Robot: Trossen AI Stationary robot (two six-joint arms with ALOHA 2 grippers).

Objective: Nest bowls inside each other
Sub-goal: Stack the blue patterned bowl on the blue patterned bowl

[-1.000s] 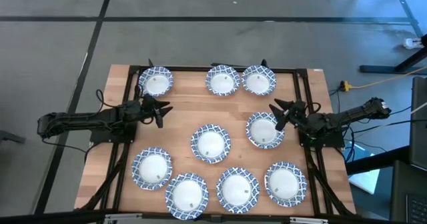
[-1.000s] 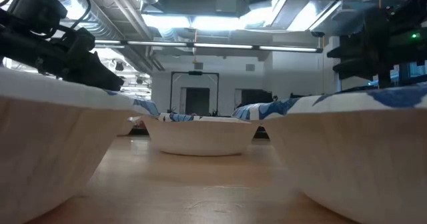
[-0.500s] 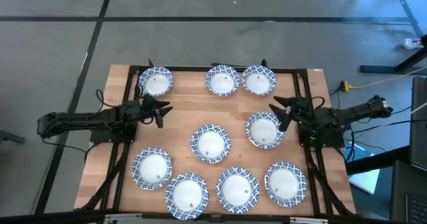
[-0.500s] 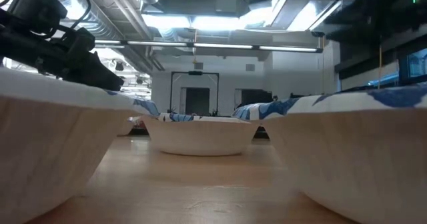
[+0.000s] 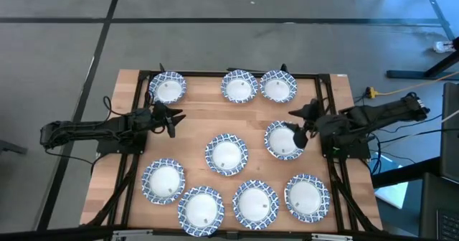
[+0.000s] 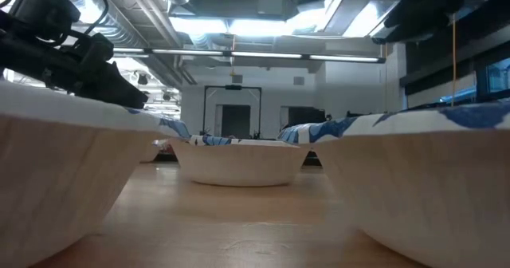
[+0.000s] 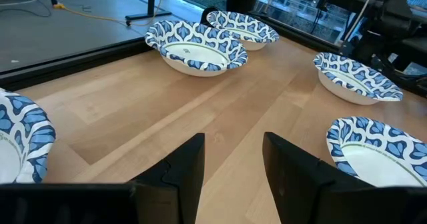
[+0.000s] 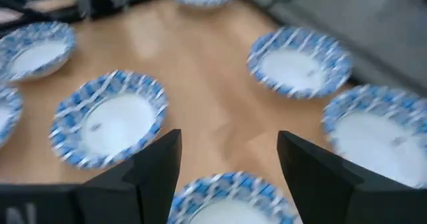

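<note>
Several small round bowls, white inside with blue-and-white patterned rims, sit upright on their bases across the wooden table (image 5: 193, 130). My right gripper (image 5: 296, 125) is open and hangs over the far right edge of the right-middle bowl (image 5: 282, 142), touching nothing. In its wrist view the open fingers (image 8: 230, 164) point down above that bowl (image 8: 230, 201). My left gripper (image 5: 176, 123) waits open at the table's left side, over bare wood (image 7: 233, 157), between the far-left bowl (image 5: 167, 87) and the near-left bowl (image 5: 163, 181).
Three bowls line the far edge (image 5: 239, 86), one stands at the centre (image 5: 227, 154), and a row of bowls runs along the near edge (image 5: 255, 202). Bare wood lies between the far row and the centre. A black frame (image 5: 326, 97) borders the table.
My right arm has risen and tipped its gripper downward over the right-middle bowl; in the low view it has climbed toward the picture's top. The bowls and my left arm have stayed put.
</note>
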